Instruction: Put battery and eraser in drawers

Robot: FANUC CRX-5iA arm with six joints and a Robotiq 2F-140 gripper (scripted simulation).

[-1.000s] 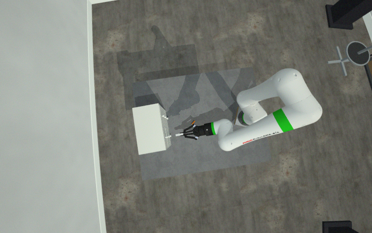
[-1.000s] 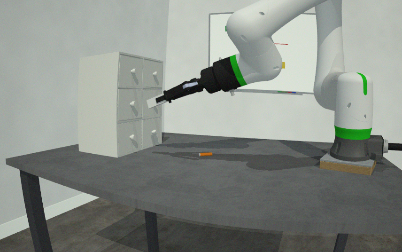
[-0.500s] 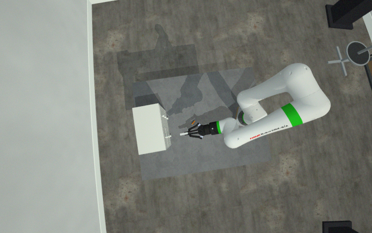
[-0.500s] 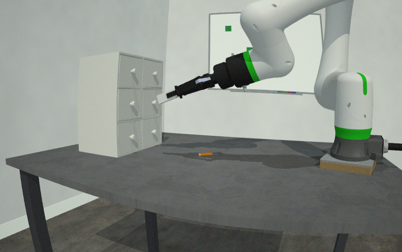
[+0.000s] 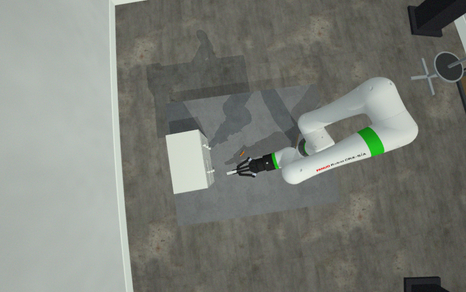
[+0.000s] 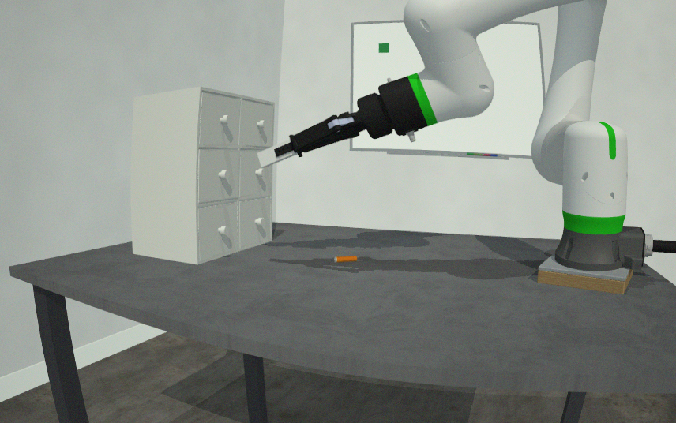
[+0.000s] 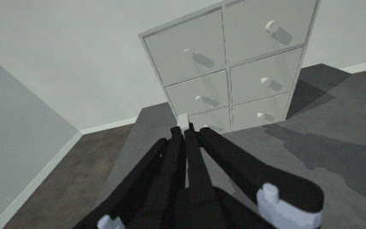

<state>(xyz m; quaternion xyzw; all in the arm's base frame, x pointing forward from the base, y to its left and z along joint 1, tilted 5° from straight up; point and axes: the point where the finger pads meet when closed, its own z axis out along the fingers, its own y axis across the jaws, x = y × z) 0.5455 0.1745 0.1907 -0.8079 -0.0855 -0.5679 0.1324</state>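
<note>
The white chest (image 5: 187,161) (image 6: 164,174) stands upright on the table. Its top right drawer (image 6: 253,137) (image 7: 248,34) and middle left drawer (image 6: 212,174) (image 7: 184,91) look flush, as do the others. My gripper (image 5: 231,172) (image 6: 272,155) (image 7: 185,120) is shut, its dark tips holding a thin white object that sticks out past them. It hangs in the air in front of the chest's left column, tilted down toward it, with a gap to the knobs. The nine-volt battery and the eraser are not visible; the drawers' insides are hidden.
A small orange cylinder (image 5: 242,152) (image 6: 346,259) with a pale end lies on the table (image 5: 257,202) (image 6: 299,304), between the chest and the arm's base (image 6: 593,248). Short white knobs (image 6: 223,174) (image 7: 265,81) stick out from the drawer fronts.
</note>
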